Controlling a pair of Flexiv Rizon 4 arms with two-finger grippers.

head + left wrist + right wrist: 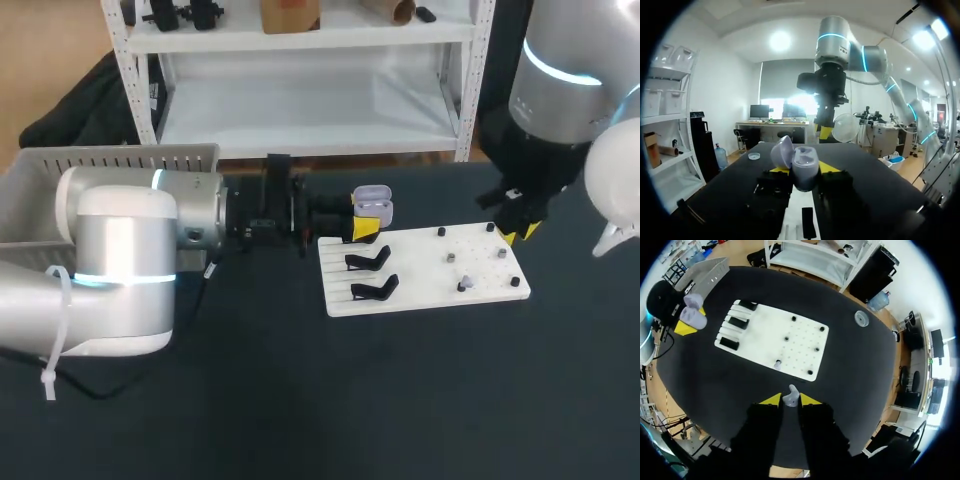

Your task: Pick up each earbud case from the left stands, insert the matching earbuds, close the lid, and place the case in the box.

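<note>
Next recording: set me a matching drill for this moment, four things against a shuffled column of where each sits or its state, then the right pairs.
Things
1. earbud case
2. gripped earbud
3. loose earbud
4. grey box

Places or states
A. standing on the white board, among its pegs
B. lid open, held in the left jaws
C. far left, away from the board
D. pinched in the right jaws, above the dark table

Pairs: 1-B, 2-D, 3-A, 4-C

Pale, perhaps lilac case [372, 203]; white board [420, 287]
</note>
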